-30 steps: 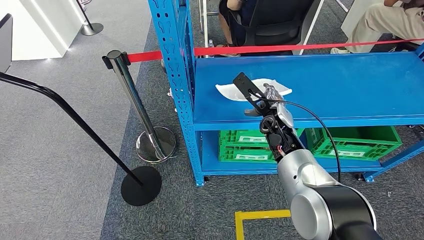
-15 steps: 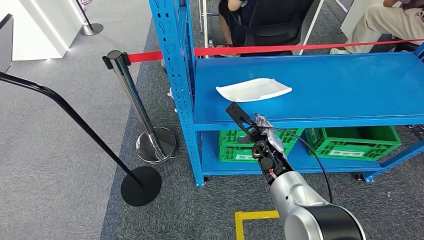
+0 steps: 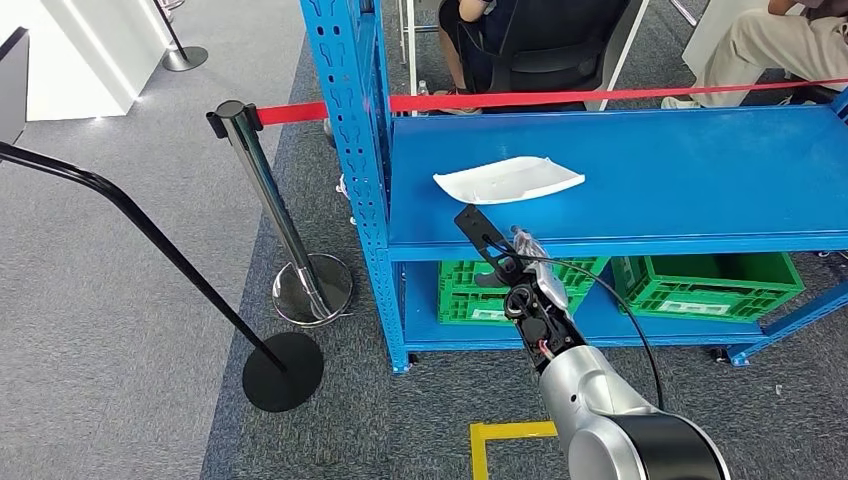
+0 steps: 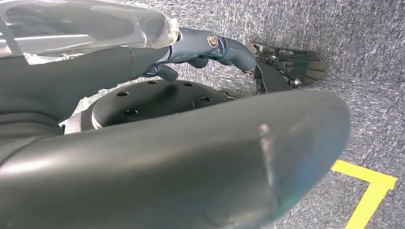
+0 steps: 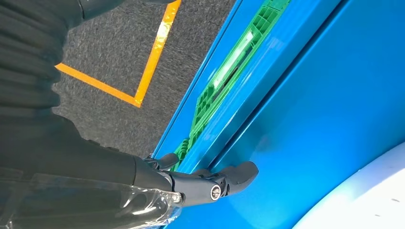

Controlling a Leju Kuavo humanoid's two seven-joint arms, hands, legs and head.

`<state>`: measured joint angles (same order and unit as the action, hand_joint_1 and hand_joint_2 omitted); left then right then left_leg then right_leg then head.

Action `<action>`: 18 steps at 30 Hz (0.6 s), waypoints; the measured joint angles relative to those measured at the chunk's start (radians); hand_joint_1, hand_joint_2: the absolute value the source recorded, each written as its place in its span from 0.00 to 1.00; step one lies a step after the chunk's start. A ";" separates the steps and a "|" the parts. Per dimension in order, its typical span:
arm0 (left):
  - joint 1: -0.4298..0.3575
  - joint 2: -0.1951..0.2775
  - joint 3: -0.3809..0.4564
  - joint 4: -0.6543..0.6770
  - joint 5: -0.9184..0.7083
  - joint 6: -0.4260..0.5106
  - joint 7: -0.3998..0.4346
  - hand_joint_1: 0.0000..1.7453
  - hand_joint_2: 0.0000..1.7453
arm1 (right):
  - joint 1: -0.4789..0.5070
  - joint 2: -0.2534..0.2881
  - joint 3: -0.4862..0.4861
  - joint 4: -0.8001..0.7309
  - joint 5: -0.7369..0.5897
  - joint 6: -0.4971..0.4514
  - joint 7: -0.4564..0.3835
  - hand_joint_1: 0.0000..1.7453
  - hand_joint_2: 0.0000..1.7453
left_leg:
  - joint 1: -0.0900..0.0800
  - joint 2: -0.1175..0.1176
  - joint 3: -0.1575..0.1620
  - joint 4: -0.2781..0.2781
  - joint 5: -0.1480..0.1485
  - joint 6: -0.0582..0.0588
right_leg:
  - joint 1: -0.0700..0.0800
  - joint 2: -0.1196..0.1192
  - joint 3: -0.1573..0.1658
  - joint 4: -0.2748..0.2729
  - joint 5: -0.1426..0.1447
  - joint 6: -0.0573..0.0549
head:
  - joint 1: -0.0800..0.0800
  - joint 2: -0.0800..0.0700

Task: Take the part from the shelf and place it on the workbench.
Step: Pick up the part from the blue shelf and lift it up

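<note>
The white curved part (image 3: 510, 179) lies on the blue shelf's top board (image 3: 700, 170), near its left front corner. My right hand (image 3: 528, 265) hangs just in front of the shelf's front edge, below and slightly right of the part, holding nothing. In the right wrist view its dark fingers (image 5: 224, 179) reach toward the blue edge, and the part (image 5: 367, 195) shows a little beyond them, not touched. My left hand (image 4: 157, 143) hangs over the grey carpet with its fingers loosely extended and nothing in them.
Green crates (image 3: 710, 285) sit on the lower shelf board. A chrome stanchion (image 3: 262, 190) with a red belt (image 3: 600, 97) stands left of the shelf, beside a black stand base (image 3: 283, 370). People sit behind the shelf (image 3: 520, 40). Yellow floor tape (image 3: 505, 435) marks the carpet.
One second ago my right hand was over the shelf at the part. It has drawn back and down to the shelf's front edge; the part stayed on the shelf.
</note>
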<state>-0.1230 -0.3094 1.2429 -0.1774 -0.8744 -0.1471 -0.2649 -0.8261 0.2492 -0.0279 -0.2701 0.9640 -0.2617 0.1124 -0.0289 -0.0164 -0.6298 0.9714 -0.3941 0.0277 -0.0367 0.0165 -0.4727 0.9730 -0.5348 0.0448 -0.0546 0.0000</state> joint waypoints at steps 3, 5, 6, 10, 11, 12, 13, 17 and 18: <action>0.000 0.000 0.000 0.000 -0.003 -0.001 0.002 0.00 0.00 | 0.000 -0.001 -0.005 0.000 0.000 -0.011 -0.008 0.00 1.00 | 0.000 0.000 0.000 0.000 0.000 0.000 | 0.000 0.000 0.000 0.000 0.000 0.000 | 0.000 0.000; 0.000 0.000 0.000 0.000 -0.004 -0.001 0.003 0.00 0.00 | 0.000 -0.002 -0.007 0.000 0.002 -0.017 -0.012 0.00 1.00 | 0.000 0.000 0.000 0.000 0.000 0.000 | 0.000 0.000 0.000 0.000 0.000 0.000 | 0.000 0.000; 0.000 0.000 0.000 0.000 -0.004 -0.002 0.003 0.00 0.00 | -0.001 -0.002 -0.007 -0.001 0.004 -0.021 -0.013 0.00 1.00 | 0.000 0.000 0.000 0.000 0.000 0.000 | 0.000 0.000 0.000 0.000 0.000 0.000 | 0.000 0.000; 0.001 0.001 0.000 0.000 -0.007 -0.005 0.003 0.00 0.00 | -0.019 -0.005 -0.008 -0.006 0.024 -0.035 -0.015 0.00 1.00 | 0.000 0.000 0.000 0.000 0.000 0.000 | 0.000 0.000 0.001 0.000 0.000 0.000 | 0.000 0.000; 0.001 0.002 0.000 0.000 -0.008 -0.006 0.003 0.00 0.00 | -0.030 -0.007 -0.008 -0.008 0.029 -0.036 -0.015 0.00 1.00 | 0.000 0.000 0.000 0.000 0.000 0.000 | 0.000 0.000 0.001 0.000 0.000 0.000 | 0.000 0.000; 0.001 0.002 0.000 0.000 -0.009 -0.007 0.003 0.00 0.00 | -0.044 -0.008 -0.008 -0.010 0.034 -0.036 -0.014 0.00 1.00 | 0.000 0.000 0.000 0.000 0.000 0.000 | 0.000 0.000 0.001 0.000 0.000 0.000 | 0.000 0.000; 0.001 0.002 0.000 0.000 -0.010 -0.008 0.003 0.00 0.00 | -0.059 -0.010 -0.008 -0.012 0.037 -0.036 -0.012 0.00 1.00 | 0.000 0.000 0.000 0.000 0.000 0.000 | 0.000 0.000 0.001 0.000 0.000 0.000 | 0.000 0.000; 0.001 0.002 0.000 0.000 -0.012 -0.009 0.003 0.00 0.00 | -0.102 -0.014 -0.008 -0.017 0.040 -0.034 -0.006 0.00 1.00 | 0.000 0.000 0.000 0.000 0.000 0.000 | 0.000 0.000 0.001 0.000 0.000 0.000 | 0.000 0.000; 0.001 0.002 0.000 0.000 -0.012 -0.009 0.003 0.00 0.00 | -0.105 -0.014 -0.008 -0.018 0.040 -0.035 -0.006 0.00 1.00 | 0.000 0.000 0.000 0.000 0.000 0.000 | 0.000 0.000 0.001 0.000 0.000 0.000 | 0.000 0.000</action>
<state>-0.1220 -0.3071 1.2428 -0.1774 -0.8869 -0.1560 -0.2619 -0.9313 0.2349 -0.0359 -0.2883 1.0044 -0.2963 0.1060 -0.0290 -0.0169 -0.6297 0.9718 -0.3940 0.0278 -0.0368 0.0164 -0.4719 0.9730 -0.5345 0.0449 -0.0545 0.0000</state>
